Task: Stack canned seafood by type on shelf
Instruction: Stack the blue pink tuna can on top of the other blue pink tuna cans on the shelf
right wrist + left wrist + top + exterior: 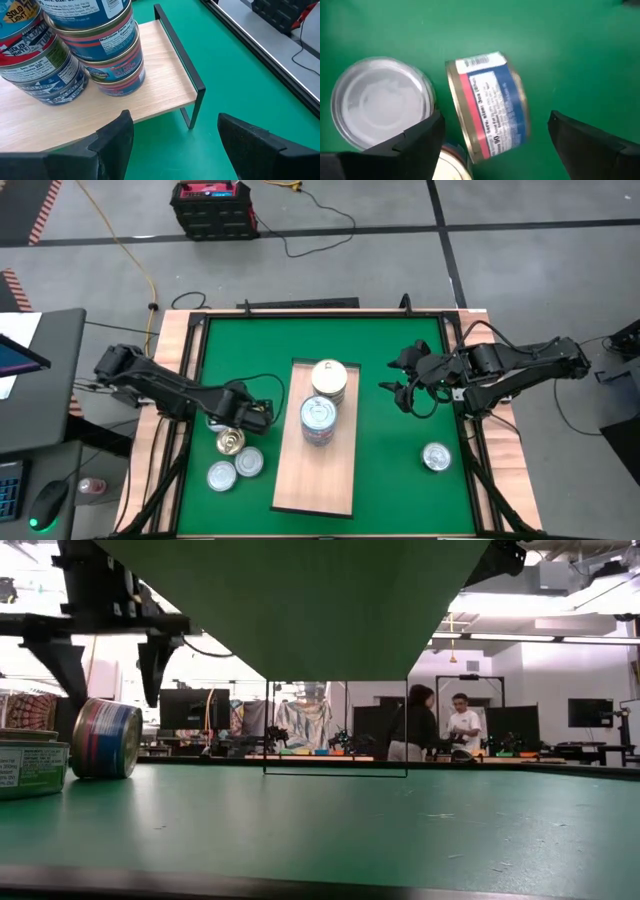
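Left wrist view: left gripper [492,145] jaws spread wide around a tipped can [487,106]; right gripper [172,142] jaws apart, empty.

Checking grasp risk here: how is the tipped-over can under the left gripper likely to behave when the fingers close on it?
The can on its side rests on its curved wall on the green mat, so a nudge would probably roll it. It looks rigid metal, unlikely to deform. The open left gripper straddles it beside an upright can, which it may bump.

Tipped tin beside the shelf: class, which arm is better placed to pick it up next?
Left. The left gripper is open right above the tipped tin, while the right gripper hangs across the shelf, far away.
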